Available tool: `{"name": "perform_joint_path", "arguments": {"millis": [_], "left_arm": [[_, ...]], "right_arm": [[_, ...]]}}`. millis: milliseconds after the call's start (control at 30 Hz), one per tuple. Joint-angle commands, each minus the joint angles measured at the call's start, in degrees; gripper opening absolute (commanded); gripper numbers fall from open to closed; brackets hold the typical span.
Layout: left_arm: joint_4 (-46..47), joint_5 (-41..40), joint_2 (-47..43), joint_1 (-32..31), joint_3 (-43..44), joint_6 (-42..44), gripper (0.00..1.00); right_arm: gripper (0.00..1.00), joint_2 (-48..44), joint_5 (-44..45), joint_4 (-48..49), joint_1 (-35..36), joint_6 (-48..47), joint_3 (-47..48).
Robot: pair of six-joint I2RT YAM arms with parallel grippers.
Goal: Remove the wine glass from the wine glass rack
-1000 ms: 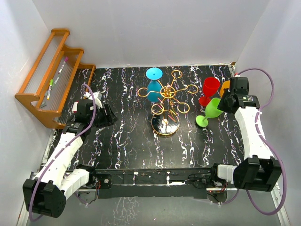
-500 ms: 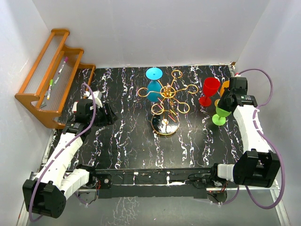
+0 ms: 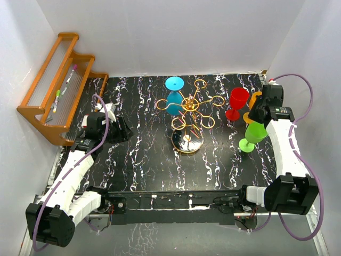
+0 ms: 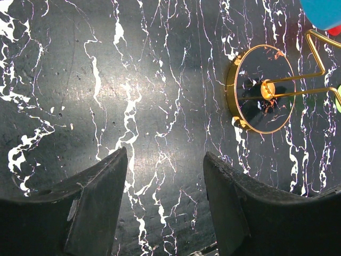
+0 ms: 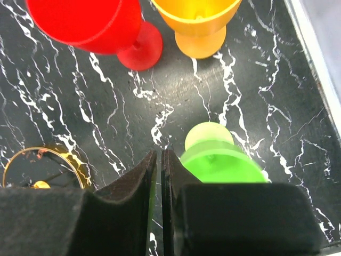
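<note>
Right wrist: R hand [image 5: 160, 160] nearly shut, prob. pinching green glass [image 5: 218, 160] rim; L hand [image 4: 165, 176] open, empty. We're placing it; next, release cleanly.

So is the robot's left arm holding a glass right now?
No, the left gripper is open, and only bare marbled table shows inside it.

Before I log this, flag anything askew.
Only the green glass: it leans tilted in the right gripper, while the red glass and orange glass stand upright on the table.
</note>
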Motion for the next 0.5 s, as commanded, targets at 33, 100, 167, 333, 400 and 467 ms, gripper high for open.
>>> {"name": "perform_joint_path", "arguments": {"millis": [33,100,167,333,400,467], "left_arm": [[0.54,0.92,-0.44,-0.02,-0.79,0.84,0.57],[0.65,0.93,-0.32,0.03,-0.83,0.85,0.57],[0.64,0.79,-0.28,0.03,-0.78,0.93,0.57],[1.15,0.06,-0.09,-0.02,-0.49,0.67,0.57],[2.31,-0.48,-0.05,0.09,-0.23,-0.23,0.57],[4.38,-0.09,0.46,0.06,0.53,-1.85,0.57]], "right_arm": [[0.13,-3.59,3.12,1.25,-0.28,-1.08,6.31],[0.13,-4.74,2.47,1.18,-0.33,-1.06,6.86],[0.13,-6.62,1.17,1.03,-0.32,-0.91,7.60],[0.19,-12.98,-11.22,3.53,-0.32,0.82,8.03],[0.28,-17.73,-19.67,8.67,-0.29,5.61,4.83],[0.48,-23.31,-29.72,16.43,-0.33,11.56,-0.75]]}}
